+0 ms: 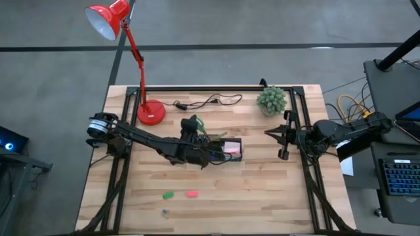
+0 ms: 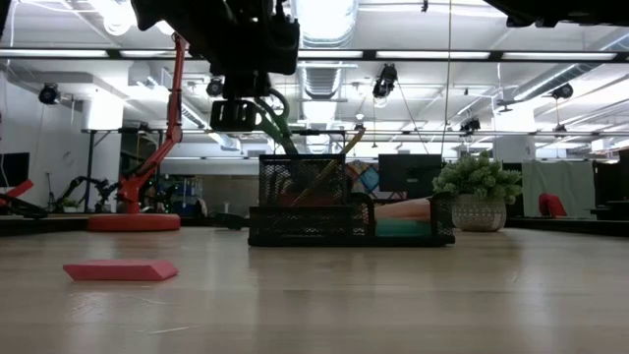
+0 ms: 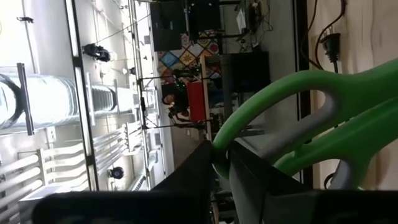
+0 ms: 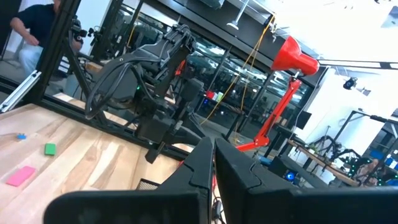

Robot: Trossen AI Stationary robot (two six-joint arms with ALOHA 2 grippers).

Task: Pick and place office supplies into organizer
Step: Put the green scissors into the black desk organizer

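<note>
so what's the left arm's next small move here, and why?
Probably open the fingers fully and lift straight up. The left gripper sits over the organizer, and the green-handled scissors already stand in its mesh compartment, handle still pinched between the fingers. The pink eraser and green piece still wait on the table.

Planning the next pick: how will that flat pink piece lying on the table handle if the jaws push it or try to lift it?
The pink piece lies flat and low, so it would probably slide, not roll or tip. It looks small and likely light. Its low, sloped edges may give the jaws little to catch.
</note>
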